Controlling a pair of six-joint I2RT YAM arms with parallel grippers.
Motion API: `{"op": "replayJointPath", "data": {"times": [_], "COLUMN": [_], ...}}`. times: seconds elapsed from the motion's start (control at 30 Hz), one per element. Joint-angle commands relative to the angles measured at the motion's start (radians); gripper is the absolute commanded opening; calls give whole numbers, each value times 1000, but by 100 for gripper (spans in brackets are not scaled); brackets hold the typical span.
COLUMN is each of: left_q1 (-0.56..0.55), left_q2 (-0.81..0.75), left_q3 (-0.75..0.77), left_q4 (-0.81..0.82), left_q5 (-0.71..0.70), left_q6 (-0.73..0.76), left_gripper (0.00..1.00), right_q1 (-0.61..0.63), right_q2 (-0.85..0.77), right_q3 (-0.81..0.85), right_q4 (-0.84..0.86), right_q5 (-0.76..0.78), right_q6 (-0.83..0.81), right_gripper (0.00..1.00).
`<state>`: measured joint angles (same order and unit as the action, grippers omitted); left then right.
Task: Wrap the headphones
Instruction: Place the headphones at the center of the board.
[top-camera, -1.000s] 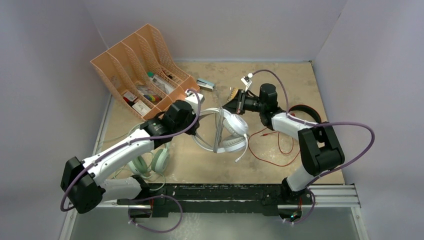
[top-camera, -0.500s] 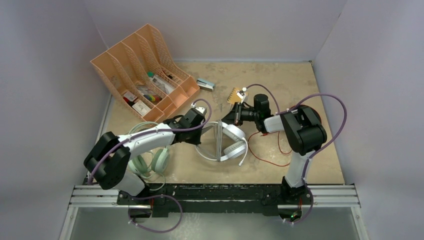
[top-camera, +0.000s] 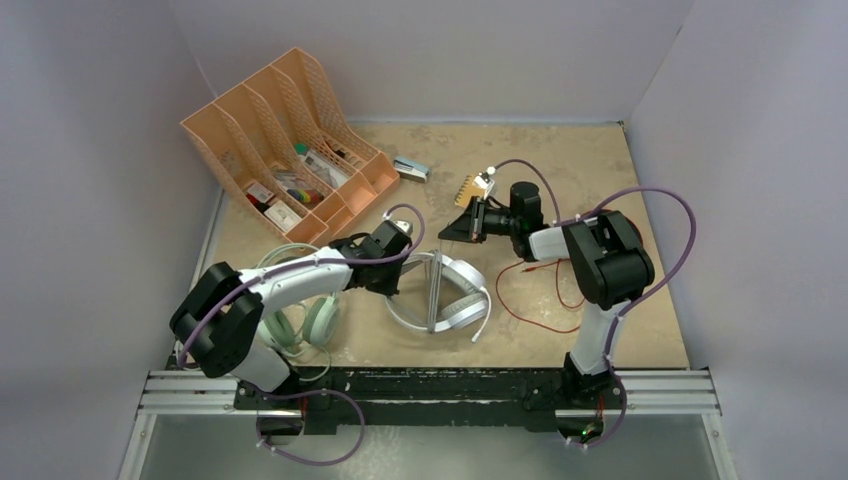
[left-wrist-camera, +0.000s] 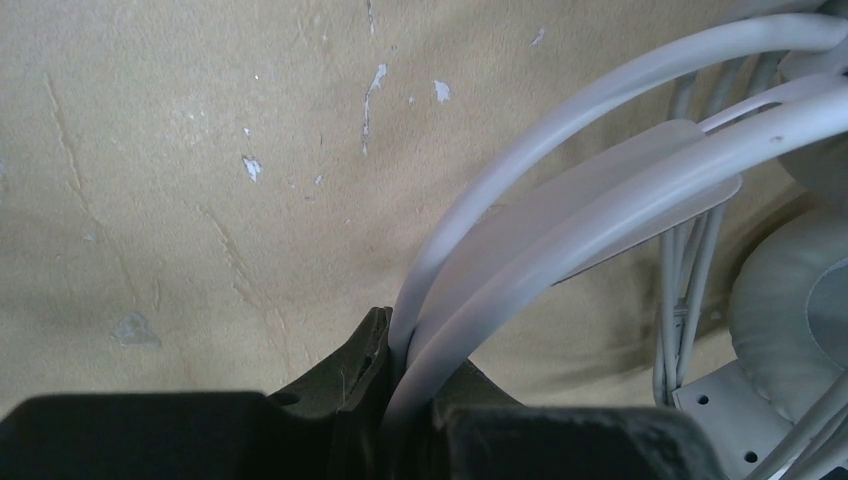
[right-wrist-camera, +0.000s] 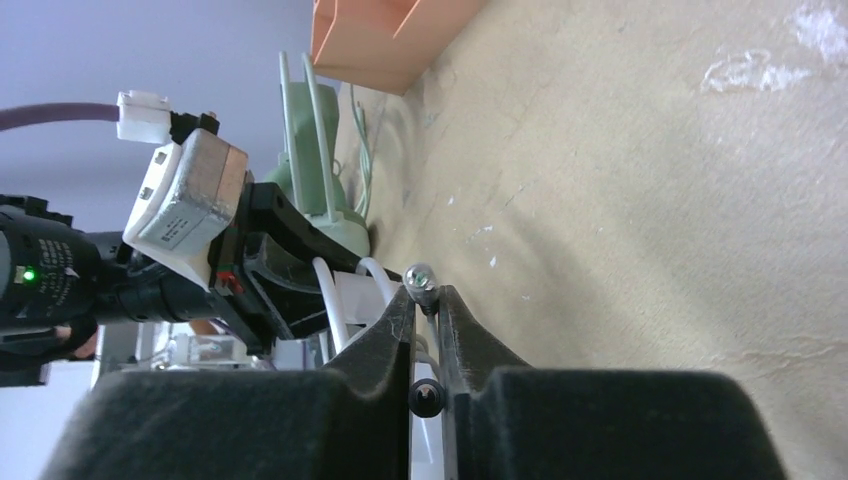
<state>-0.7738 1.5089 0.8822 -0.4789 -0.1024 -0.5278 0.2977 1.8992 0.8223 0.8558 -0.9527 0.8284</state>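
I log white headphones (left-wrist-camera: 560, 215) as smooth matt plastic; table (left-wrist-camera: 200, 150) rough, chipped, matt; file rack (top-camera: 255, 105) perforated plastic.

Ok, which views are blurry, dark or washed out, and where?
Top external view: soft light, faint shadows. Left wrist view: the left pincer is dark and blurred along the bottom; the white plastic headband it grips and the beige tabletop are in focus. Right wrist view: the right pincer is dark and soft, the silvery plug tip it pinches sharper, the lower-left corner washed out.
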Motion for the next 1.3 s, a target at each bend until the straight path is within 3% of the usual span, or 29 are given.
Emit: {"op": "replayJointPath", "data": {"times": [0.0, 0.23, 0.4, 0.53, 1.0, 1.27], "left_q1": [-7, -6, -5, -5, -6, -24], "left_q2": [-28, 31, 80, 137, 166, 66], "left_q3": [19, 41, 80, 135, 146, 89], "left_q4": [-4, -30, -37, -76, -100, 14], "left_q5": [27, -28, -51, -70, -122, -128], "left_q6": [3, -44, -105, -110, -130, -90], "left_gripper": [0, 0, 0, 0, 0, 0], "right_q1": [-10, -6, 9, 24, 10, 10], "right_q2": [-27, -61, -46, -16, -28, 72], "right_q3": [82, 102, 182, 229, 172, 320], "right_q4": [-7, -113, -367, -442, -426, -797], "right_q5": [9, 29, 51, 49, 74, -4], "right_q6": [-63, -148, -292, -343, -256, -255], "right_gripper": [3, 0, 0, 4, 2, 3]}}
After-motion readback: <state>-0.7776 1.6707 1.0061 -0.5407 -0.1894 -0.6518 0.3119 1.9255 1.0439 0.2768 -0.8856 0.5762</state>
